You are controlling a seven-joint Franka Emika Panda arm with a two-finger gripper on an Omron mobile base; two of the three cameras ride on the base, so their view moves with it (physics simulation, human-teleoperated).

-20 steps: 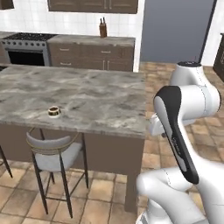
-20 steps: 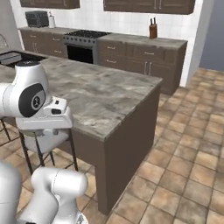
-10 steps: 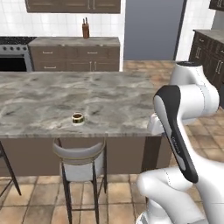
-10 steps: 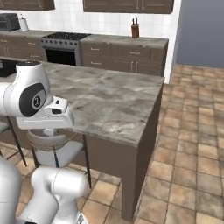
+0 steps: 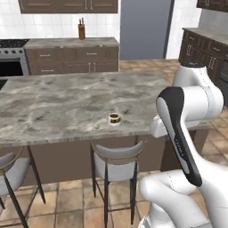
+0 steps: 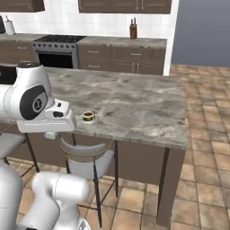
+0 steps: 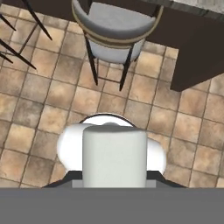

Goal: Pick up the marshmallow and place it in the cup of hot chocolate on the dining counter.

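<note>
The marshmallow [image 7: 113,154], a white soft-edged block, looms large in the hand view, and my gripper [image 7: 113,181] is shut on it with its tips mostly hidden behind it. The hand points down at the tiled floor, in front of the dining counter [image 5: 67,102] [image 6: 134,99]. The cup of hot chocolate [image 5: 114,118] [image 6: 88,117] stands near the counter's front edge, small and white with a dark band. In the right base view the hand [image 6: 50,134] hangs just left of the cup and higher than the stone top.
A grey-seated bar stool [image 5: 116,156] [image 6: 85,155] [image 7: 116,24] stands under the counter edge below the cup. Another stool [image 5: 9,167] is further left. A wall counter with a knife block [image 5: 81,31] and a stove [image 6: 58,49] lines the back.
The base has driven sideways along the counter, so the whole scene has shifted and the cup now sits closer to the arm. The arm's pose and its grip look unchanged.
</note>
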